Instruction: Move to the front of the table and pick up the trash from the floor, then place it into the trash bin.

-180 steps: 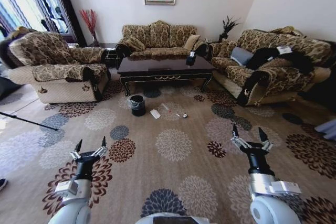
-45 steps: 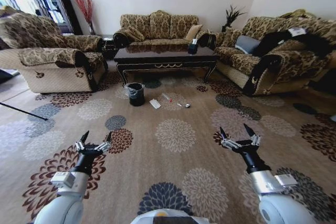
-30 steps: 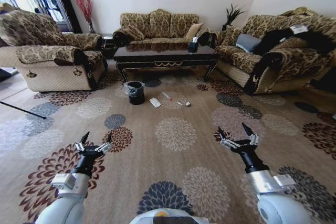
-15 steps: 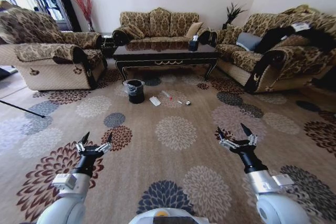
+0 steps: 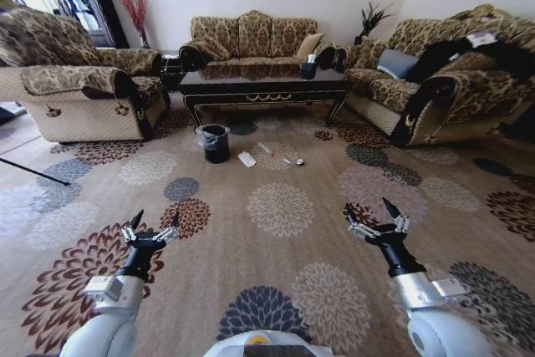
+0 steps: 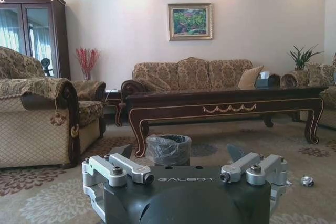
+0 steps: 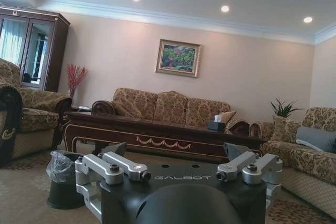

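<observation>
Left gripper (image 5: 152, 227) and right gripper (image 5: 374, 219): fingers spread apart, empty, held low and forward over the floral carpet (image 5: 276, 206) — likely carried ready during the approach. Long glossy dark brown table (image 5: 263, 84): well ahead. Small round black bag-lined trash bin (image 5: 216, 142): on the carpet before the table's left front corner. Trash — flat white wrapper (image 5: 247, 159), small bits (image 5: 292, 160): just beside bin, before the table's front edge.

Trash bin (image 5: 216, 142) on carpet before table (image 5: 263, 85); trash (image 5: 247, 159) just beside it (white wrapper). Left gripper (image 5: 152, 228), right gripper (image 5: 373, 217) spread, low, well apart.
</observation>
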`<state>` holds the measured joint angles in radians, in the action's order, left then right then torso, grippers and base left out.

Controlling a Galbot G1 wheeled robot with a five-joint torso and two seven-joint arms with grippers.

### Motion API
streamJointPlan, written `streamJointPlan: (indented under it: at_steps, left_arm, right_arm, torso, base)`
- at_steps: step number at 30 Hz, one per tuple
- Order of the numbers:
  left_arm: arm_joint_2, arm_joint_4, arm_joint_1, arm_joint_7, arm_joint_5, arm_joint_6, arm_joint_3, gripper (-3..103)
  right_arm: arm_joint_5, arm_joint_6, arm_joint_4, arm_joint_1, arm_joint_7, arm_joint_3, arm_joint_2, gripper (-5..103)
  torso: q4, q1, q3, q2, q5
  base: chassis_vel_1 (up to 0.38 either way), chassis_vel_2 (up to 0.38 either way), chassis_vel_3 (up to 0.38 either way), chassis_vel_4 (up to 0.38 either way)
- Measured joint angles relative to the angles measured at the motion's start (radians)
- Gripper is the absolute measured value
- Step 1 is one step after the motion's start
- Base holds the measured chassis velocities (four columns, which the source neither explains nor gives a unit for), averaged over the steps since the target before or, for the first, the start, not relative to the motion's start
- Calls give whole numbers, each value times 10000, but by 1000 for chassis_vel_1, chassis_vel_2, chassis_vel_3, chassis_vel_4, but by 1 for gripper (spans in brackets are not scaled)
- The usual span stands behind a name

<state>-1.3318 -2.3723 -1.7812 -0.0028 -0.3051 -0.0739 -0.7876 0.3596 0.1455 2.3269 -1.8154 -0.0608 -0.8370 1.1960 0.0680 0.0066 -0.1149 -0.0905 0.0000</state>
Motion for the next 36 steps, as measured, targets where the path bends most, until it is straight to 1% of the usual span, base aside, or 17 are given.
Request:
streamJointPlan:
  at_steps: [2, 4, 9, 10, 12, 15, 19, 22, 28, 36]
  left_arm:
    - [6, -3, -10, 2, 8, 2, -6, 100]
    - [8, -4, -12, 2, 9, 3, -9, 100]
    - [20, -12, -20, 5, 27, 5, -21, 100]
    - [20, -12, -20, 5, 27, 5, -21, 100]
    - [22, 32, -13, 71, 28, 198, -17, 100]
    - [14, 138, 37, 177, 91, 523, -12, 100]
    - [-4, 220, 101, 219, 187, 678, -47, 100]
    - [-7, 230, 127, 223, 178, 694, -68, 100]
    - [-30, 166, 178, 228, 126, 713, -105, 100]
    - [-208, -108, 6, 236, 6, 747, -63, 100]
  right_arm:
    - [8, 0, 6, 9, -10, 17, 23, 100]
    - [10, 0, 7, 10, -11, 24, 25, 100]
    - [102, 65, -1, 37, -36, 35, -3, 100]
    - [102, 65, -1, 37, -36, 35, -3, 100]
    - [119, 135, -21, 58, -126, 36, -7, 100]
    - [119, 194, -56, 97, -191, 52, 8, 100]
    - [80, 145, -95, 112, -161, 52, 33, 100]
    - [82, 84, -115, 85, -174, 44, 28, 100]
    - [165, 46, -157, 36, -437, 30, -23, 100]
    - [209, 18, -208, 77, -537, 119, -43, 100]
  torso:
    - [0, -11, 92, 104, 0]
    - [0, -16, 120, 136, 0]
    - [0, -41, 340, 385, 0]
    - [0, -41, 340, 385, 0]
    - [0, -44, 431, 478, 1]
    - [0, -44, 489, 534, 0]
    - [0, -44, 500, 541, 0]
    - [0, -42, 499, 540, 0]
    - [0, -37, 479, 514, 0]
    - [0, -32, 457, 482, 0]
  base:
    - [0, 0, 0, 0]
    - [0, 0, 0, 0]
    - [0, 0, 0, 0]
    - [0, 0, 0, 0]
    - [0, 0, 0, 0]
    - [0, 0, 0, 0]
    - [0, 0, 0, 0]
    - [0, 0, 0, 0]
    - [0, 0, 0, 0]
    - [-10, 7, 21, -8]
